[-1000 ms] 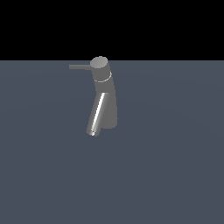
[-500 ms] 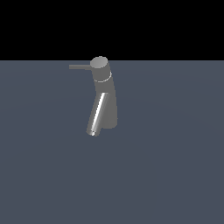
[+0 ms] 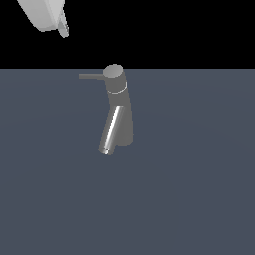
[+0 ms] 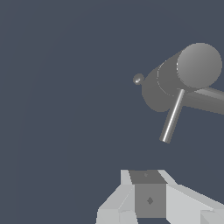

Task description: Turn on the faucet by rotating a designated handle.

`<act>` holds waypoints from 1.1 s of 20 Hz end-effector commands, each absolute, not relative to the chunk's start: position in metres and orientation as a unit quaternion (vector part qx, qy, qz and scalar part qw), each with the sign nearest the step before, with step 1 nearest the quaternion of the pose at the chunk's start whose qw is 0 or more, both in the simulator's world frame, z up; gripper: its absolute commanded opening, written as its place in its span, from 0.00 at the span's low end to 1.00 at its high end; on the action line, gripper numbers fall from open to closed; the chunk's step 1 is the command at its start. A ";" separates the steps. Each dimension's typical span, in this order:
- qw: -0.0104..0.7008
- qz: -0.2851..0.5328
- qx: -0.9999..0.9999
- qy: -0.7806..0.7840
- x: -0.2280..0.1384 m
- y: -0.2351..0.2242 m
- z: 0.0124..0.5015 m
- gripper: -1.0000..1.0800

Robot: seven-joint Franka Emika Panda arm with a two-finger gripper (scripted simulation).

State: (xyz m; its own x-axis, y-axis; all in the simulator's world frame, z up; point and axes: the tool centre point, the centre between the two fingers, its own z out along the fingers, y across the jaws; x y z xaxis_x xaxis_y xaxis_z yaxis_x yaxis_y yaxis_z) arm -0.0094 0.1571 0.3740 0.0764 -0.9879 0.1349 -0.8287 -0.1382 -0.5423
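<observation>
The faucet [image 3: 119, 112] is being seen standing upright near the middle of the counter [image 3: 199, 199], its spout [image 3: 110, 130] slanting down toward the camera. The handle [image 3: 91, 76] is sticking out level from the round cap [image 3: 114, 71], its long axis running toward the exterior view's left and its free end in open air.

The tool [image 3: 61, 25] is being held high above and toward that same side — well apart from the handle, with nothing between them. Only a white stub and one thin finger are being shown there, and in the wrist view the tool's fingers are being shown only in part, so whether it is spread or pressed together cannot be told.

The coming move is being judged as a descent toward the handle's free end, beside the rod rather than over the cap. Open room is being left on every side of the handle for a sweep about the cap's upright axis — only the cap itself is bounding it.
</observation>
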 end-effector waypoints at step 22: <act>0.184 -0.227 -0.605 0.740 0.022 0.112 0.288 0.00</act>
State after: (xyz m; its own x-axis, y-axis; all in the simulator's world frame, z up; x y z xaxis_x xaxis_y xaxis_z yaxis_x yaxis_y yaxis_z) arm 0.0254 0.1105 0.2899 -0.2016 -0.9795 0.0032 -0.8123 0.1654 -0.5593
